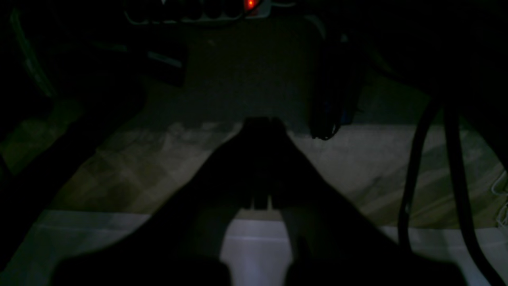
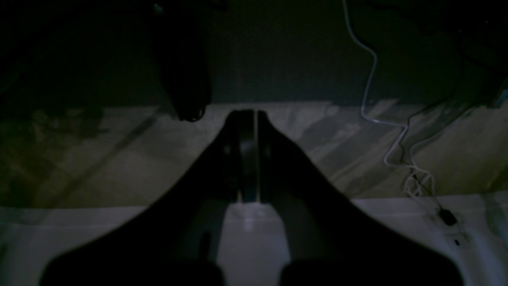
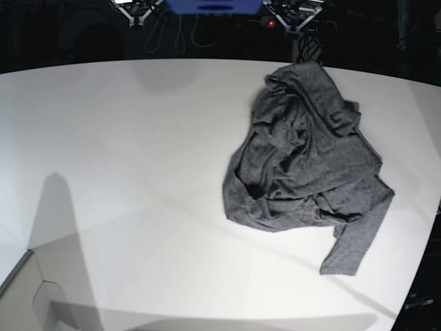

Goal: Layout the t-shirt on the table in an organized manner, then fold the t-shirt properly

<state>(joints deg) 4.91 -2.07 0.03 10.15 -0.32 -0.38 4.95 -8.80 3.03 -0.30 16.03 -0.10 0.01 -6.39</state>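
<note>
With both claws, left (image 1: 262, 123) and right (image 2: 248, 115), pressed together and empty, we should spread them, then pinch the crumpled heathered dark grey long-sleeved t-shirt (image 3: 303, 158) by its shoulders and draw it flat across the white worktop (image 3: 124, 152).

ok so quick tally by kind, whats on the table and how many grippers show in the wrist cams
t-shirt, grey, crumpled on the table: 1
grippers, both shut and empty: 2 (left gripper, right gripper)
total: 3
</note>
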